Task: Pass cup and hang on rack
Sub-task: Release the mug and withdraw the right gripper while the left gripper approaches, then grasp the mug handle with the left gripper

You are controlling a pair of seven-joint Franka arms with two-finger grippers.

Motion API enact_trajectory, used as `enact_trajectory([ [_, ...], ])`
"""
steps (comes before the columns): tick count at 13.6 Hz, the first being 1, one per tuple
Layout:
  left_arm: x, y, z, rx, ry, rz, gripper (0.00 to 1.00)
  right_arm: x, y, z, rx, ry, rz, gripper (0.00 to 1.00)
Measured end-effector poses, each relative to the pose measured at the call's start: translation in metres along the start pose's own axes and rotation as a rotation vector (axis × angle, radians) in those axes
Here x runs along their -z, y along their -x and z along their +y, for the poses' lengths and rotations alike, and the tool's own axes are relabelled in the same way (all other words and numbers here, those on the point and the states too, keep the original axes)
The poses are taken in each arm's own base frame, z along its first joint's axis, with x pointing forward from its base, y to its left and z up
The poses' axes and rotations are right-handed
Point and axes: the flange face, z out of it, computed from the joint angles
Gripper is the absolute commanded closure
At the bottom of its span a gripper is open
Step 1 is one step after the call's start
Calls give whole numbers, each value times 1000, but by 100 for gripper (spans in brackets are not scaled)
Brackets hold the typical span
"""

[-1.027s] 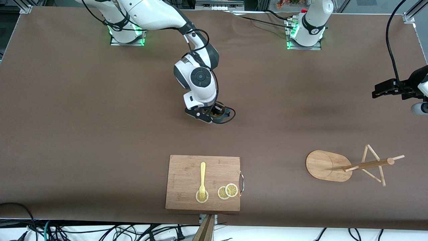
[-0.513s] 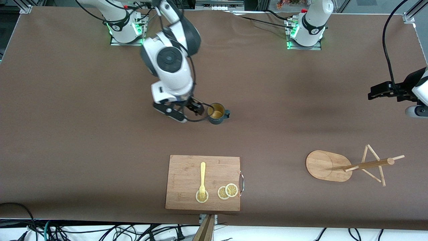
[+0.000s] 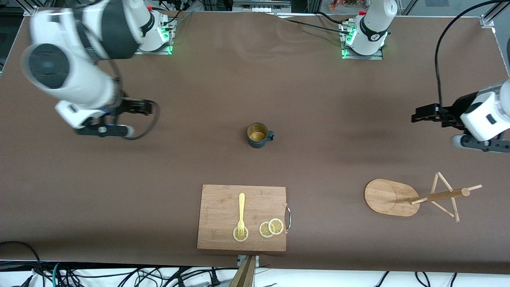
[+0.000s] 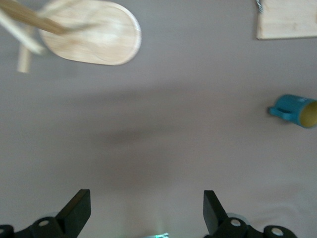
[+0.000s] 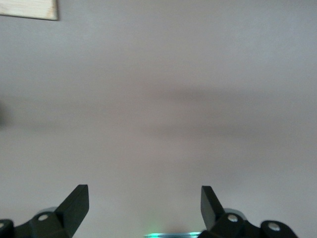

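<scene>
The dark teal cup (image 3: 258,135) with a yellow-ochre inside stands upright on the middle of the table, its handle toward the left arm's end. Nothing holds it. It also shows in the left wrist view (image 4: 297,110). The wooden rack (image 3: 388,197) stands near the left arm's end, nearer the front camera than the cup, and shows in the left wrist view (image 4: 94,32). My right gripper (image 3: 141,107) is open and empty over the right arm's end (image 5: 143,206). My left gripper (image 3: 418,117) is open and empty over the left arm's end (image 4: 144,210).
A bamboo cutting board (image 3: 242,217) with a yellow fork (image 3: 241,213) and lemon slices (image 3: 271,228) lies near the table's front edge, nearer the front camera than the cup. Its corner shows in both wrist views.
My right gripper let go of the cup and drew back fast toward the right arm's end. The cup stays on the table. My left gripper moved in a little toward the middle.
</scene>
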Motion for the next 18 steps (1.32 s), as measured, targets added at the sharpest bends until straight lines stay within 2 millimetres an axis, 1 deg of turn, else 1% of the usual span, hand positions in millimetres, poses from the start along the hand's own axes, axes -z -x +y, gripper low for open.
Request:
enact_trajectory([
  [1, -15, -4, 12, -54, 39, -27, 0, 8, 2, 36, 37, -9, 13, 0],
  [2, -28, -7, 23, -126, 72, -50, 0, 16, 7, 63, 56, -18, 28, 0],
  [3, -43, -12, 33, -208, 108, -71, 0, 23, 14, 80, 59, -28, 33, 0],
  [5, -77, -23, 49, -390, 218, -103, 0, 29, 23, 101, 43, -49, 18, 0],
  [6, -95, -30, 51, -470, 267, -102, 0, 28, 23, 105, 41, -57, 17, 0],
  [8, -135, -43, 47, -610, 349, -64, 0, 20, 18, 111, 51, -90, 6, 0],
  [10, -171, -52, 42, -740, 424, 21, 0, 15, 16, 122, 61, -122, 0, 0],
  [11, -185, -55, 40, -810, 458, 80, 0, 14, 18, 128, 65, -124, 0, 0],
  [13, -212, -59, 39, -935, 526, 201, 0, 18, 27, 135, 74, -97, 25, 0],
  [14, -228, -60, 37, -984, 554, 259, 0, 21, 35, 133, 83, -65, 75, 0],
  [16, -259, -61, 36, -1059, 590, 362, 0, 18, 51, 121, 88, -36, 155, 0],
  [17, -274, -62, 39, -1094, 603, 409, 0, 16, 57, 122, 76, -35, 164, 0],
  [18, -287, -62, 44, -1134, 611, 455, 0, 15, 61, 128, 55, -45, 160, 0],
])
